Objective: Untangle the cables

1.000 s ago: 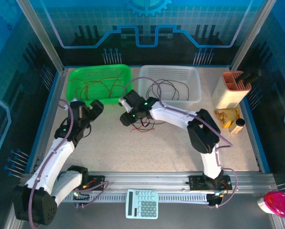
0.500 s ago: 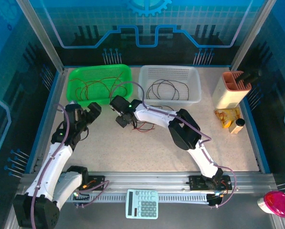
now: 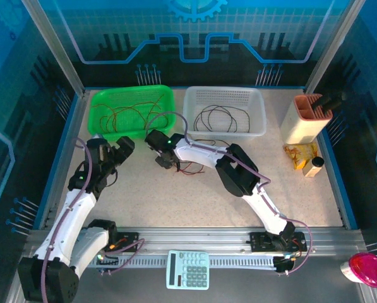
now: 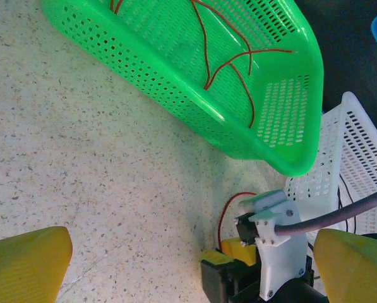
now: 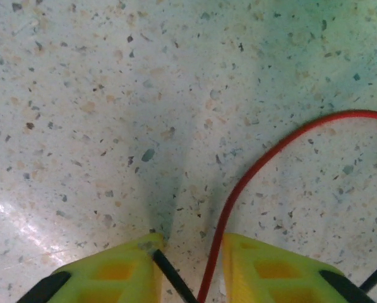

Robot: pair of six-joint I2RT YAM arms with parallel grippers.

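A thin red cable (image 5: 264,163) and a thin black cable (image 5: 170,278) ran off the bottom edge, between the close fingers of the right hand (image 5: 191,268), low over the speckled bench (image 5: 81,95). I could not tell if it squeezed them. The left hand (image 3: 117,151) hung wide open near the green plastic basket (image 3: 131,89).

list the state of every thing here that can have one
left gripper, open, empty, above the table
right gripper, jaws a little apart, a red cable and a black cable between them
green basket, holds loose red cables
white basket, holds black cables
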